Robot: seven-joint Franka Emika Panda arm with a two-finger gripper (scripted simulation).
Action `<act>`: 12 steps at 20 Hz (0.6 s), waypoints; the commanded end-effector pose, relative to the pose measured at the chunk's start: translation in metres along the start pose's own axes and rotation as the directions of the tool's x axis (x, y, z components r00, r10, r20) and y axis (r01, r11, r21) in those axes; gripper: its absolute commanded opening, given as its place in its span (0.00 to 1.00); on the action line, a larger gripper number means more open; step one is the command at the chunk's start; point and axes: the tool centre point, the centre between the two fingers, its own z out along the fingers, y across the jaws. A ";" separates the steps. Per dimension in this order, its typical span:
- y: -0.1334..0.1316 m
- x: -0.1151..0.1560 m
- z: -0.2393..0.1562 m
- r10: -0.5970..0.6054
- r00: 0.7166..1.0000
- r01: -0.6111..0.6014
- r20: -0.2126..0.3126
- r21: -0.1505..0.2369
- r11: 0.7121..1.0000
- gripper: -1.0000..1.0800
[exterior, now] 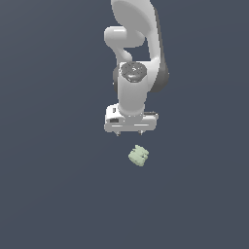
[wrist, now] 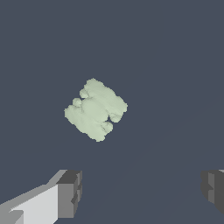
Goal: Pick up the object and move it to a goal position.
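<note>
My claw (exterior: 130, 132): spread wide, gripping nothing; in the wrist view my two dark finger pads (wrist: 70, 192) stand far apart with only bare surface between them.
My arm (exterior: 136, 58): white, reaching down from the top of the exterior view, with the claw at its lower end pointing down.
The object (exterior: 138, 155): a small pale green lump, blocky, with rounded bumps and grooves (far smaller than my claw). It lies alone on the dark blue-grey surface (exterior: 48, 194).
Object and claw: apart, nothing touching. In the exterior view the lump sits just below my claw and a little toward the exterior view's right.
Wrist view of the object (wrist: 96, 109): it lies turned at a slant, near the middle of the picture, clear of both fingers and outside the gap between them.
Height of claw above surface: I cannot tell.
</note>
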 end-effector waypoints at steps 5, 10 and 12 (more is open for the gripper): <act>-0.007 0.000 0.003 -0.027 1.000 0.027 0.006 -0.006 1.000 0.96; -0.018 -0.002 0.008 -0.084 0.996 0.084 0.018 -0.015 0.996 0.96; -0.018 -0.002 0.008 -0.087 0.996 0.087 0.018 -0.015 0.996 0.96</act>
